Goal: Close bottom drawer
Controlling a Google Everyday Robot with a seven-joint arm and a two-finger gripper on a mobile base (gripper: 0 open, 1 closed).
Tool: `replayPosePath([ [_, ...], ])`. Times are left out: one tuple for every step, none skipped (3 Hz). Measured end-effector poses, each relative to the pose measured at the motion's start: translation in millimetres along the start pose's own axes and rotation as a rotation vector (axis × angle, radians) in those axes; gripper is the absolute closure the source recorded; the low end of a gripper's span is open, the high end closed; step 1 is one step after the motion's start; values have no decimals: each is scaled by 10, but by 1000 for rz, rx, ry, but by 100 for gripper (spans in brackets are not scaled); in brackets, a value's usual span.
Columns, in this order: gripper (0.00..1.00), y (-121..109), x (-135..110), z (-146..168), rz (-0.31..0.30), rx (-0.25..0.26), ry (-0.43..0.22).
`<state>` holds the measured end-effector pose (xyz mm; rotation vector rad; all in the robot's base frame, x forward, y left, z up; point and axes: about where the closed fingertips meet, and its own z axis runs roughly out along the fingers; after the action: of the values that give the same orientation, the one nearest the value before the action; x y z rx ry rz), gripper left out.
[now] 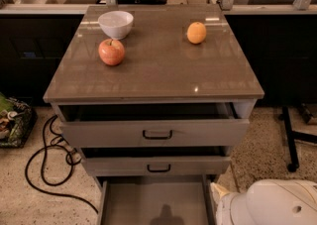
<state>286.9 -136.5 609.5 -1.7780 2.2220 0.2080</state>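
The bottom drawer (148, 201) is pulled far out at the foot of the grey cabinet; its plain grey tray shows and its front runs off the lower edge, so its handle is hidden. Above it the middle drawer (158, 165) and the top drawer (157, 133) stand slightly open, each with a black loop handle. My white arm (270, 204) fills the lower right corner, beside the bottom drawer's right side. The gripper itself is out of view below the frame.
On the cabinet top (163, 65) stand a white bowl (116, 23), a red apple (111, 51) and an orange (196, 32). Black cables (47, 157) lie on the floor at left, next to a bag (12, 120). A black stand leg (290, 140) is at right.
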Motion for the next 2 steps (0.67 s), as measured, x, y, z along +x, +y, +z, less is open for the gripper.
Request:
replayPosePath([
  [0, -6, -3, -3, 1, 3, -1],
  [0, -50, 33, 53, -45, 3, 42],
])
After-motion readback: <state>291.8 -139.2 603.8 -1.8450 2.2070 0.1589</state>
